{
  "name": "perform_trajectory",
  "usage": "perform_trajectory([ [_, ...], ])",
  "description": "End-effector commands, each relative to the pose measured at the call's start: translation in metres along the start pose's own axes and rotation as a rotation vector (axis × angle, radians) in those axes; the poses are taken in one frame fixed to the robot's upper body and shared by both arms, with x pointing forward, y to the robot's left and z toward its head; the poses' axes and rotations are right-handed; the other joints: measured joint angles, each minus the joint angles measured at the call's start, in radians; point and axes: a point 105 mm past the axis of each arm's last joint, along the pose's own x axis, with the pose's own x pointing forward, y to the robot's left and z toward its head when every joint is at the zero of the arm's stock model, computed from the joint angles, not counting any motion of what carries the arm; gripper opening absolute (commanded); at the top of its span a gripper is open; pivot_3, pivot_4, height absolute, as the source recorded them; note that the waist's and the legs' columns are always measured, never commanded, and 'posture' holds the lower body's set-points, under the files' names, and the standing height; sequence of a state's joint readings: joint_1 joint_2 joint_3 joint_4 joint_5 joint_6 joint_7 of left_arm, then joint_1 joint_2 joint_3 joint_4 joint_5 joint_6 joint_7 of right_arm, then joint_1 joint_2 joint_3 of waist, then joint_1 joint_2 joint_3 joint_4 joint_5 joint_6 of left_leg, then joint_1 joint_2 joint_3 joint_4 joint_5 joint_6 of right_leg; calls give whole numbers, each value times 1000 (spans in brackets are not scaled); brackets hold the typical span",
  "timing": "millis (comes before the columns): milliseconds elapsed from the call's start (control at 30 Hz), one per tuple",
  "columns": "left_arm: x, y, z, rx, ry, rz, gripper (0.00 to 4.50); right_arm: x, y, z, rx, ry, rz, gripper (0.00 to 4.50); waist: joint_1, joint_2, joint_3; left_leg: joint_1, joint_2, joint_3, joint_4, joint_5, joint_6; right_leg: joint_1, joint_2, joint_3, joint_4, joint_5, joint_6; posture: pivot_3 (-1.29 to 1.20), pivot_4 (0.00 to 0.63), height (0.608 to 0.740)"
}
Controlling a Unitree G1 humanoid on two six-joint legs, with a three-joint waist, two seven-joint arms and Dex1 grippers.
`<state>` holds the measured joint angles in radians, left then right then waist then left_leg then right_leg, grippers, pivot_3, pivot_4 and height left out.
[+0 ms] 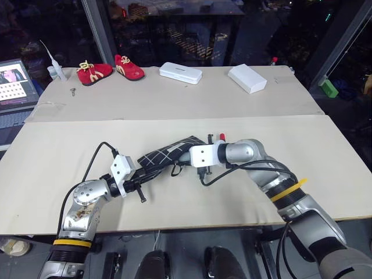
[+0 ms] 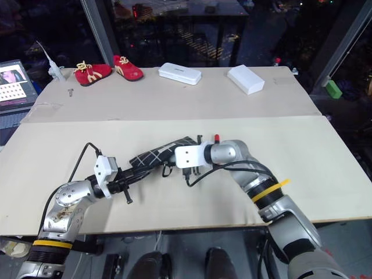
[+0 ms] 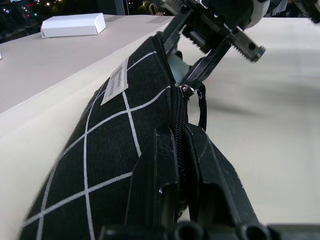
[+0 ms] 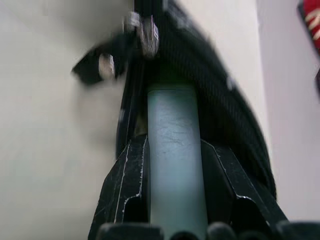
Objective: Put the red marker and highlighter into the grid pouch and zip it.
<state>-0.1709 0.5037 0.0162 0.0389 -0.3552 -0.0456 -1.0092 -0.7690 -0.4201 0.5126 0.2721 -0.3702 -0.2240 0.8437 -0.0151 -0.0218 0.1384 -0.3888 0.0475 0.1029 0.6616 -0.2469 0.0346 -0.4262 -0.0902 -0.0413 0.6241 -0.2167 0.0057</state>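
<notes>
The grid pouch (image 1: 165,153) lies mid-worktop (image 1: 325,163), between the left gripper (image 3: 182,150) at its near-left end and the right gripper (image 4: 172,150), which pokes the highlighter (image 4: 175,150) into its far-right mouth. Shoes (image 1: 110,70) and two cases (image 1: 181,72) lie behind.

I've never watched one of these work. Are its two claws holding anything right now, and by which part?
Yes. The left end effector pinches the grid pouch at its zipper edge near one end. The right end effector grips the highlighter around its barrel, tip entering the pouch.

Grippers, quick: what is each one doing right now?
Left gripper: shut on the grid pouch, at its zipper edge.
Right gripper: shut on the highlighter, its tip at the pouch opening.
</notes>
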Motion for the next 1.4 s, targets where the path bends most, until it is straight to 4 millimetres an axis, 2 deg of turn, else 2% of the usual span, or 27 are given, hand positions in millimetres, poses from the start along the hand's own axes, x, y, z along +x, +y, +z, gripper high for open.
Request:
perform_trajectory([
  [33, 4, 2, 16, 33, -55, -7, 0, 4, -8, 23, -130, -110, -42, 1044, 1, 0, 0, 0, 0, 0, 0, 0, 0, 0, 0, 0, 0, 0, 0, 0, 150, 740],
  [133, 4, 1, 16, 31, -58, -5, 0, 5, -9, 27, -124, -144, -52, 1044, 1, 0, 0, 0, 0, 1, 0, 0, 0, 0, 0, 0, 0, 0, 0, 0, 150, 740],
  [200, 4, 0, 15, 29, -60, -3, 0, 3, -14, 26, -74, -152, -64, 2047, 0, 0, 0, 0, 0, 2, 0, 0, 0, 0, 0, 0, 0, 0, 0, 0, 150, 740],
  [233, 4, -1, 14, 27, -60, -2, 0, 2, -17, 24, -57, -145, -66, 2158, 0, 0, 0, 0, 0, 3, 0, 0, 0, 0, 0, 0, 0, 0, 0, 0, 150, 740],
  [333, 2, -3, 12, 20, -55, 2, 0, -10, -33, 5, -20, -79, -112, 3137, -4, 0, 0, 1, 1, 5, 0, 0, 0, 0, 0, 0, 1, 0, 0, 0, 150, 740],
  [433, 1, -3, 12, 20, -52, 4, 0, -25, -41, -2, 39, -86, -128, 3137, -1, 0, 0, 1, 1, 5, 0, 0, 0, 0, 0, 0, 1, 0, 0, 0, 150, 740],
  [500, 1, -2, 12, 20, -50, 9, 0, -40, -42, -7, 141, -104, -110, 3137, 4, 0, 0, 1, 0, 5, 0, 0, 0, 0, 0, 0, 0, 0, 0, 0, 150, 740],
  [600, 0, 0, 11, 20, -47, 15, 0, -72, -20, -14, 361, -118, 58, 3137, 9, 0, 0, 0, 1, 5, 0, 0, 0, 1, -1, 0, 0, 0, 0, 0, 150, 740],
  [700, 0, -1, 9, 18, -46, 18, 0, -105, -3, -11, 534, -164, 180, 3137, 13, 0, 0, 0, 0, 1, 0, -1, 2, 1, -2, 0, -2, 0, 0, 0, 150, 740],
  [800, 0, -2, 9, 15, -45, 19, 0, -123, -9, -18, 671, -182, 120, 3137, 5, 0, 0, 0, 1, 0, 0, -1, 2, 1, -1, 0, -2, 0, 0, 0, 150, 740],
  [900, -1, -1, 9, 13, -43, 22, 0, -124, -26, -41, 751, -97, -54, 3137, -2, 0, 0, 3, 1, 1, 0, -1, 2, 1, 0, 1, -1, 1, -2, 0, 150, 740],
  [967, -2, -1, 8, 11, -41, 28, 0, -120, -26, -61, 784, 11, -133, 3137, -2, 0, 0, 4, 2, 2, 0, -1, 1, 2, 0, 1, -1, 1, -3, 0, 150, 740],
  [1100, -5, -1, 8, 10, -35, 41, 0, -109, -22, -98, 955, 228, -294, 3137, 1, 0, 0, 3, 2, 2, 0, 0, 0, 0, 0, 1, 0, 0, -3, 0, 150, 740],
  [1267, -9, 1, 10, 10, -33, 69, 0, -93, -11, -116, 1073, 371, -392, 3137, 1, 0, 0, -1, 1, 3, 0, 0, 0, -3, 0, 1, 0, 0, -3, 0, 150, 740],
  [1400, -13, 7, 11, 9, -31, 94, 0, -86, -16, -121, 1124, 401, -438, 3137, 1, 0, 0, -2, 1, 4, 0, 0, 0, -3, -1, 1, 0, 1, -3, 0, 150, 740],
])
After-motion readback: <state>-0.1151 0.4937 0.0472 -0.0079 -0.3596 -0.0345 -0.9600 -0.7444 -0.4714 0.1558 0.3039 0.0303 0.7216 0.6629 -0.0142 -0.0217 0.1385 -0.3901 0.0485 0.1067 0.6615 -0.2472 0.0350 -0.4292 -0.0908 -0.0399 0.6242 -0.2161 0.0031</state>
